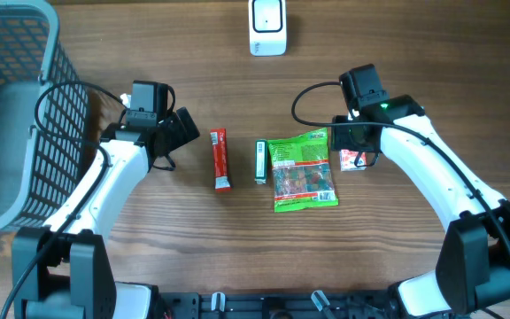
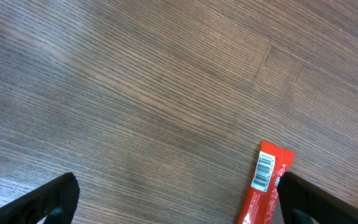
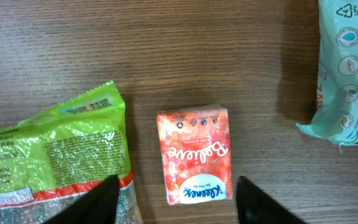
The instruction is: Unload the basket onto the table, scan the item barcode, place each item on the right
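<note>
A white barcode scanner (image 1: 266, 27) stands at the table's far edge. Several items lie in a row: a red snack bar (image 1: 221, 159), a small green-and-white box (image 1: 260, 161), a green snack bag (image 1: 302, 170) and an orange tissue pack (image 1: 352, 160). My right gripper (image 3: 180, 208) is open, its fingers on either side of the tissue pack (image 3: 195, 155) with gaps on both sides; the left finger overlaps the green bag (image 3: 55, 155). My left gripper (image 2: 179, 205) is open wide over bare wood. The red bar (image 2: 265, 186), barcode up, lies just inside its right finger.
A grey-blue plastic basket (image 1: 16, 115) fills the far left corner. A pale teal-and-white packet (image 3: 348, 68) lies right of the tissue pack in the right wrist view. Both arms' cables hang over the table.
</note>
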